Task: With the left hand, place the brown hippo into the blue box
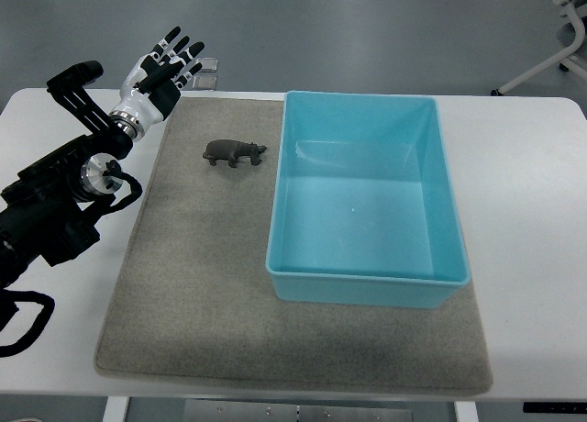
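Note:
A small brown hippo (235, 152) stands on the grey mat (193, 284), just left of the blue box (367, 284), its head toward the box. The box is open and holds nothing. My left hand (165, 69) hovers at the mat's far left corner, up and left of the hippo, fingers spread and holding nothing. Its black arm comes in from the left edge. No right arm shows.
The mat lies on a white table (532, 257), with the box on the mat's right half. Two small clear items (207, 73) lie at the table's far edge near my hand. A white chair base (559, 55) stands on the floor at the top right.

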Robot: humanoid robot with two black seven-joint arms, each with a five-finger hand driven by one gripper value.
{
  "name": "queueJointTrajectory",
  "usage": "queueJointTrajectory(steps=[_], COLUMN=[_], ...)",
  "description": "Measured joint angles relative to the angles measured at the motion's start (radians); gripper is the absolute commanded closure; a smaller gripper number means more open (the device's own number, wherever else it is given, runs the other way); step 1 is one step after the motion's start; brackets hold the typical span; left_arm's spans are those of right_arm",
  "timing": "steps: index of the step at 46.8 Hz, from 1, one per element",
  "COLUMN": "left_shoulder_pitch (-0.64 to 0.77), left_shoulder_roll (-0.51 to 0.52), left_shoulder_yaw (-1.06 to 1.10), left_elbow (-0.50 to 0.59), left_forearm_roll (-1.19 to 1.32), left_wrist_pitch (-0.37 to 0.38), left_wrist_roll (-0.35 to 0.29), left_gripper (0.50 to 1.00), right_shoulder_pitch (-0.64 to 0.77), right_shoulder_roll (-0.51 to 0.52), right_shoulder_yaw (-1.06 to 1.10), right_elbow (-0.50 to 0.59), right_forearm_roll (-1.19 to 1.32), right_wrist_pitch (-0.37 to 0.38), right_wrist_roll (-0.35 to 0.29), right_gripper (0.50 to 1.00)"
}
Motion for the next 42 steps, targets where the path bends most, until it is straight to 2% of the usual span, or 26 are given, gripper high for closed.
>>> queueJointTrajectory(steps=[5, 13, 19, 32, 42], left_shoulder_pitch=[-0.005, -0.005, -0.005, -0.065, -0.14], left_shoulder_roll=[0.019, 0.105, 0.116, 0.205, 0.253], left_shoulder_yaw=[0.003, 0.004, 0.016, 0.173, 0.3], left_elbow=[-0.017, -0.121, -0.173, -0.346, -0.386], left_forearm_roll=[0.003, 0.004, 0.012, 0.091, 0.191], left_wrist_pitch=[0.003, 0.012, 0.038, 0.136, 0.142], left_wrist_roll=[0.0, 0.0, 0.0, 0.0, 0.0], left_gripper=[0.504, 0.504, 0.504, 0.504, 0.504], right_shoulder_pitch=[0.0, 0.0, 0.001, 0.0, 0.0], right_shoulder_roll=[0.0, 0.0, 0.0, 0.0, 0.0], right_shoulder_yaw=[0.0, 0.0, 0.0, 0.0, 0.001], right_elbow=[0.0, 0.0, 0.0, 0.0, 0.0], right_forearm_roll=[0.0, 0.0, 0.0, 0.0, 0.0], right_wrist_pitch=[0.0, 0.0, 0.0, 0.0, 0.0], right_wrist_roll=[0.0, 0.0, 0.0, 0.0, 0.0], right_gripper=[0.564, 0.564, 0.564, 0.564, 0.564])
